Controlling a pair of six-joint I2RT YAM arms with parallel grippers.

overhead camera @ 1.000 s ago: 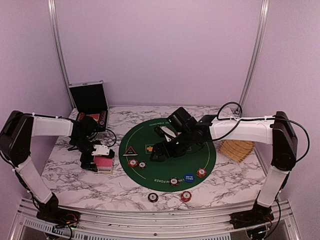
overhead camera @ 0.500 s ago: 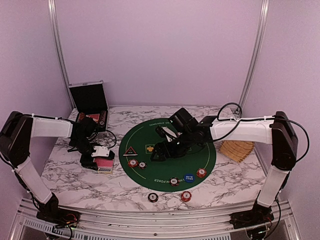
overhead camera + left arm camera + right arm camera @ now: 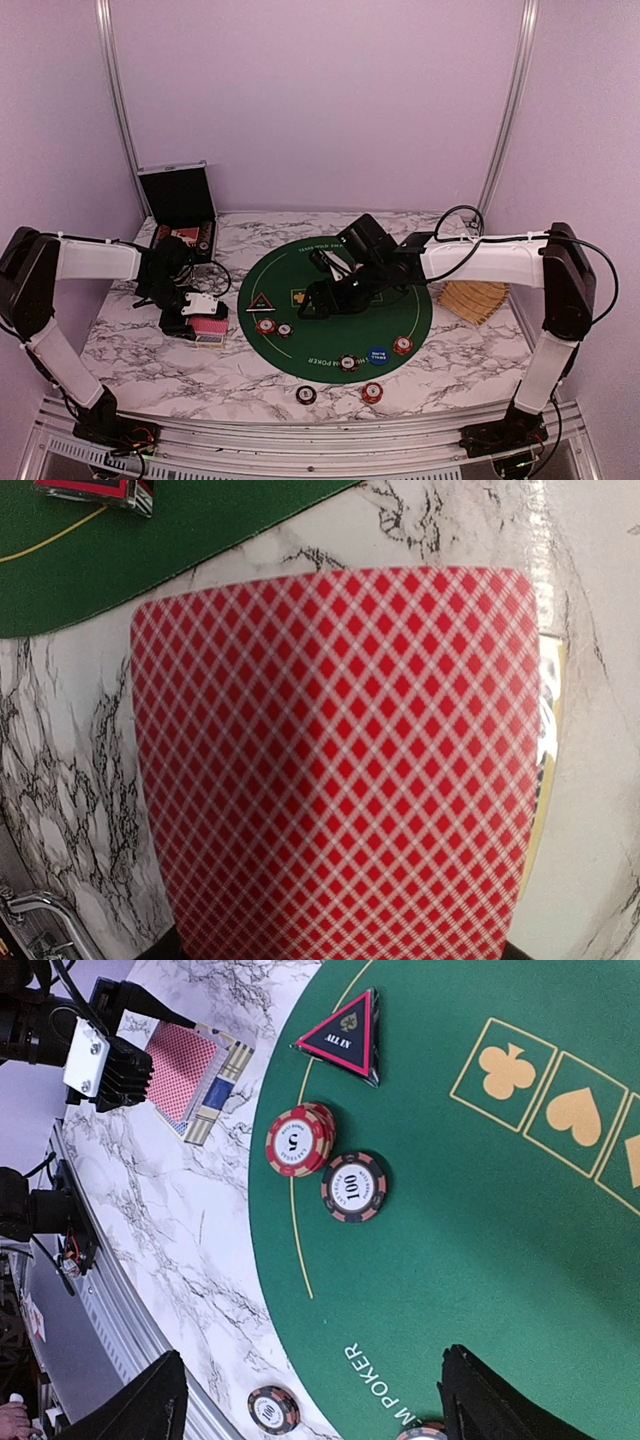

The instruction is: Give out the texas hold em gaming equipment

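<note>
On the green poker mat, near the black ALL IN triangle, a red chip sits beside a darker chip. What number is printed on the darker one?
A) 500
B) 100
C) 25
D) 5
B: in the right wrist view the dark chip reads 100, while the red chip beside it reads 5. Both lie near the ALL IN triangle on the green mat.

Cards (image 3: 335,770): red-diamond backs, bowing, sitting just beside the mat (image 3: 100,550).
Marker (image 3: 345,1035): black triangle, lying flat on mat.
Chips (image 3: 299,1140): two lying near marker.
</note>
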